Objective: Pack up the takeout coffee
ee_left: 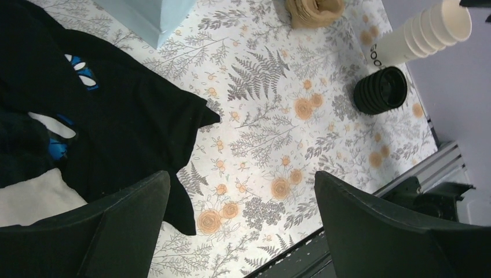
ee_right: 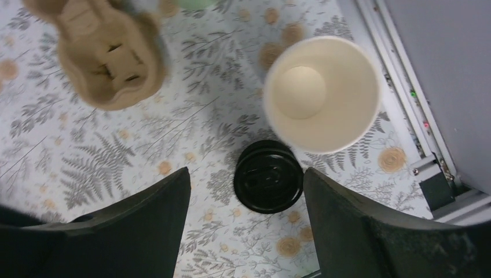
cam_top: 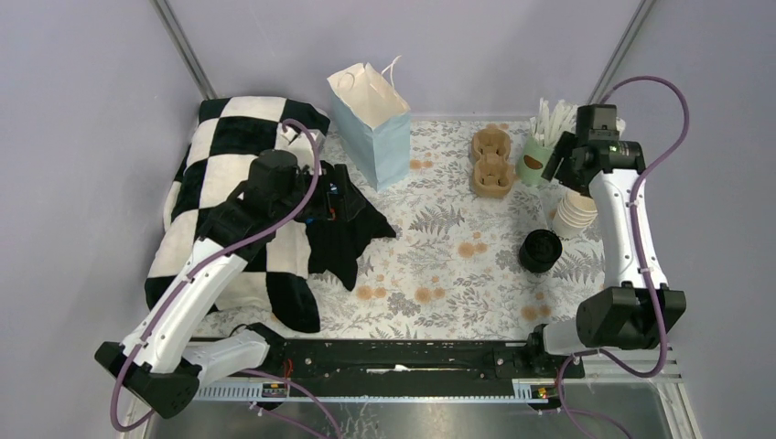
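No takeout coffee, a cup with its lid on, shows in any view. A stack of lidless cream paper cups [cam_top: 576, 208] stands at the right, its top cup's open mouth [ee_right: 321, 92] seen from above. Just in front of it sits a stack of black lids [cam_top: 540, 250] [ee_right: 268, 176]. My right gripper [ee_right: 246, 174] hangs high over the cups and lids, open, with nothing between its fingers. My left gripper [ee_left: 242, 176] is open and empty above the black garment [cam_top: 343, 229] at the left.
A light blue paper bag [cam_top: 372, 123] stands open at the back centre. A brown pulp cup carrier [cam_top: 492, 163] and a green cup of white utensils [cam_top: 540, 155] are at the back right. A checkered blanket [cam_top: 229, 183] covers the left side.
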Motion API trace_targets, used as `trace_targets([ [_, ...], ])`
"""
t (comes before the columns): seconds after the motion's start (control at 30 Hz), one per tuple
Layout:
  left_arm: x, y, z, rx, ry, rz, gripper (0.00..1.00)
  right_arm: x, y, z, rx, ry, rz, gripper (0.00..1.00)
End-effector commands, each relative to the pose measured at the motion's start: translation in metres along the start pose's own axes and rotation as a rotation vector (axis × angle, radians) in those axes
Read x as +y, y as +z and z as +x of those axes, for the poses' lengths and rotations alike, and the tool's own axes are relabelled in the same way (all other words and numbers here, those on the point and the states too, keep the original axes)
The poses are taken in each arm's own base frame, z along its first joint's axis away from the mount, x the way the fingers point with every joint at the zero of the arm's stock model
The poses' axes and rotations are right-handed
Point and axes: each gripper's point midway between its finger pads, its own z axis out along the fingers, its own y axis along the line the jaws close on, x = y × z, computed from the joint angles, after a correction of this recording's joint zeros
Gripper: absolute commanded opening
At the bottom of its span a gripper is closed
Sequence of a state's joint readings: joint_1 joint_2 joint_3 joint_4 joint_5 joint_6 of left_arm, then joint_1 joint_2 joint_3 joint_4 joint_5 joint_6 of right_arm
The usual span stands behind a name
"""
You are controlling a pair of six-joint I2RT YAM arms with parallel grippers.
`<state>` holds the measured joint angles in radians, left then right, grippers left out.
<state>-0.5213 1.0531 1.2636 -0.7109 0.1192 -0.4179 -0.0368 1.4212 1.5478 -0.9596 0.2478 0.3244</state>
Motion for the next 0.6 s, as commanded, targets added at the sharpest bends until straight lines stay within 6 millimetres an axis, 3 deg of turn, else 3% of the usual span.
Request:
trace_targets([
  [0.0,-0.019,-0.003,-0.007,-0.033,0.102,0.07,0.99,-0.027,0.022,-0.004,0.021,-0.007,0.07,0.75],
  [0.2,-0.026,0.0,0.009,0.001,0.172,0.074,0.99,-0.032,0.048,-0.009,0.076,-0.105,0.097,0.6],
  [0.37,-0.031,0.001,0.009,0.004,0.205,0.079,0.99,-0.032,0.063,-0.008,0.096,-0.132,0.106,0.56],
  [0.57,-0.032,0.002,0.006,0.003,0.211,0.071,0.99,-0.031,0.065,-0.014,0.093,-0.141,0.113,0.5],
])
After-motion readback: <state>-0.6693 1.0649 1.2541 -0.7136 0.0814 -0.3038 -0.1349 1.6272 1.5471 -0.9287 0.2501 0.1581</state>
